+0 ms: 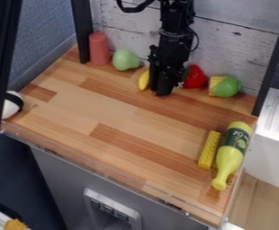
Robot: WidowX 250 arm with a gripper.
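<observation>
**Wooden counter with a black gripper low among toy food**

Whitewashed planks (238, 49) form the backdrop along the top of the frame, behind a wood-strip counter (112, 108) in light and reddish brown tones. A blue-grey wall (46, 27) stands at upper left, and a black post (82, 31) rises at the counter's back left corner.

From the top edge, the black arm (177, 22) hangs down, with its gripper (161, 91) low over the back of the counter, just above the centre of the frame. How far the gripper is open, and whether it has hold of anything, I cannot tell. Right beside it, on its left in the picture, is a yellow toy banana (144, 80); whether the two touch is unclear. Close on the other side sits a red toy (195, 77), partly hidden by the gripper.

Farther left are a green toy pear (125, 60) and an upright red cylinder (98, 48). Toward the upper right lies a yellow-and-green toy (226, 86). At lower right, a studded yellow block (209, 149) lies beside a yellow bottle (231, 155) with a dark label, its neck pointing toward the bottom of the frame. A black-and-white object (12, 105) sits at the left edge.
</observation>
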